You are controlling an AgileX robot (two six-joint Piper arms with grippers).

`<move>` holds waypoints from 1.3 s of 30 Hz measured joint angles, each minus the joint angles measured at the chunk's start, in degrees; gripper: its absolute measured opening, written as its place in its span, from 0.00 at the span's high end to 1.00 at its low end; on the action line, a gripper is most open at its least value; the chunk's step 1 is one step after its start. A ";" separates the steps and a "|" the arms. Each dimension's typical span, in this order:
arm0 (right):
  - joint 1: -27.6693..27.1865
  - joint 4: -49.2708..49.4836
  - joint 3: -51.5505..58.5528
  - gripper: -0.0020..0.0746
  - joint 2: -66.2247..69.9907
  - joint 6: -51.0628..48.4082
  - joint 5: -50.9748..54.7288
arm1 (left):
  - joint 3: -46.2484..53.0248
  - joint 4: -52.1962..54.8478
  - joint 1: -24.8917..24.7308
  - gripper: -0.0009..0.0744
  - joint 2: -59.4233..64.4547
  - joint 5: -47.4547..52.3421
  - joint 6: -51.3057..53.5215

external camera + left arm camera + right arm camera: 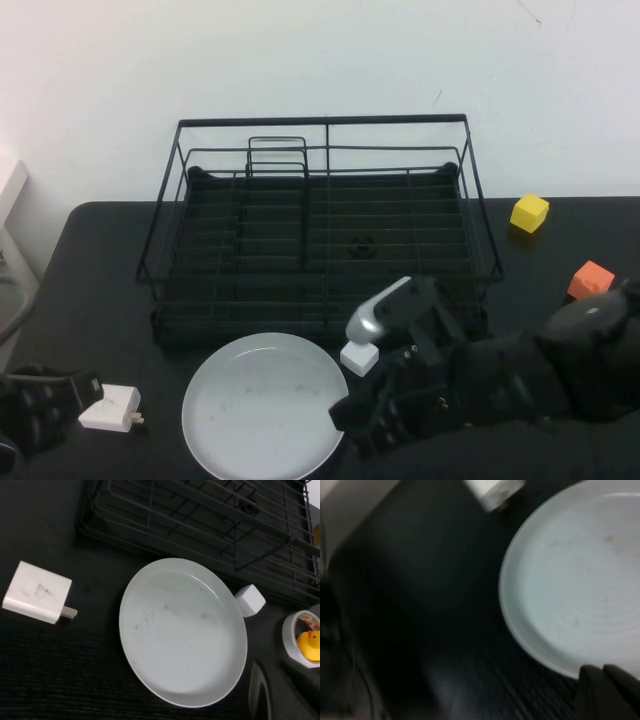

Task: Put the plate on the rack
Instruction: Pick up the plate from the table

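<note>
The pale grey-white plate (262, 405) lies flat on the black table just in front of the black wire rack (320, 235). It also shows in the left wrist view (182, 630) and the right wrist view (580, 575). My right gripper (345, 413) reaches in from the right and sits at the plate's right rim. In the right wrist view its dark fingertips (594, 685) lie pressed together at the rim, holding nothing. It shows as a dark shape in the left wrist view (260, 695). My left gripper (35, 412) rests at the table's front left, away from the plate.
A white charger plug (112, 409) lies beside the left gripper. A small white cube (358, 357) and a tape ring holding a yellow duck (305, 640) sit by the plate's right side. A yellow block (529, 212) and an orange block (589, 279) lie at far right.
</note>
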 joint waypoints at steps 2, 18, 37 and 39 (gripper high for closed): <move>0.00 7.16 -0.40 0.96 3.20 -1.17 -0.68 | 0.00 -0.39 0.00 0.99 0.00 0.11 0.00; -4.44 12.52 -6.29 0.33 16.36 5.08 -4.31 | 0.20 -1.78 0.00 0.99 0.00 1.62 0.37; -6.28 12.67 -13.43 0.36 27.15 9.00 3.71 | 0.20 -3.37 -0.57 0.99 0.00 1.84 0.92; -6.28 12.71 -13.56 0.37 27.15 9.08 3.16 | 0.20 -4.33 -0.57 0.99 0.00 2.20 0.92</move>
